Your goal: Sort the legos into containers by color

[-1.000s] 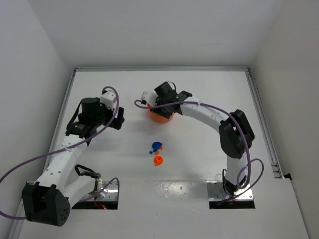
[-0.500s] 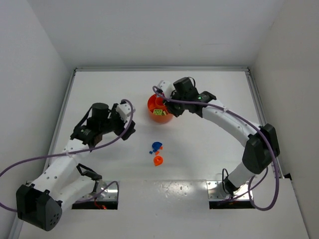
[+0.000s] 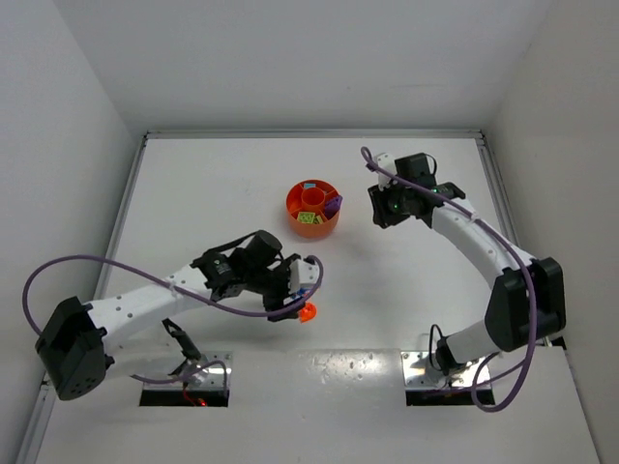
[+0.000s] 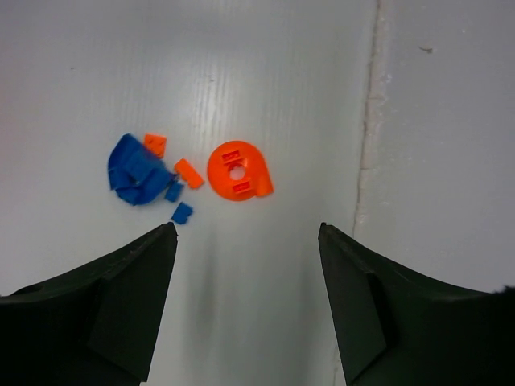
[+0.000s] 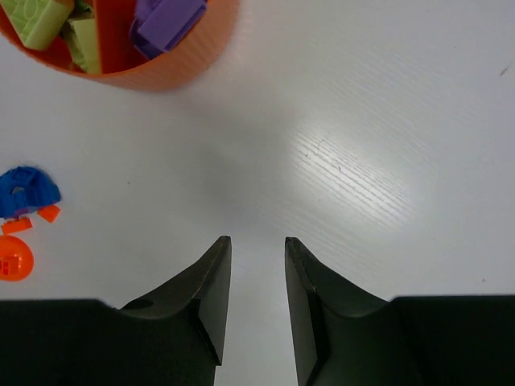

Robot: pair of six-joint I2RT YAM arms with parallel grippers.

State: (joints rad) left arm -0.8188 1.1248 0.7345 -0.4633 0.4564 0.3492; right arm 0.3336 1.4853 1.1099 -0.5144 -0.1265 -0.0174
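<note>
Left wrist alone: separate tiny legos (image 4: 237, 170); left fingers (image 4: 129, 297) wide, right fingers (image 5: 205, 297) narrowly apart.

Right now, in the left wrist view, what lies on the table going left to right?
Pile of blue pieces → long orange brick → round orange piece → table seam.
</note>
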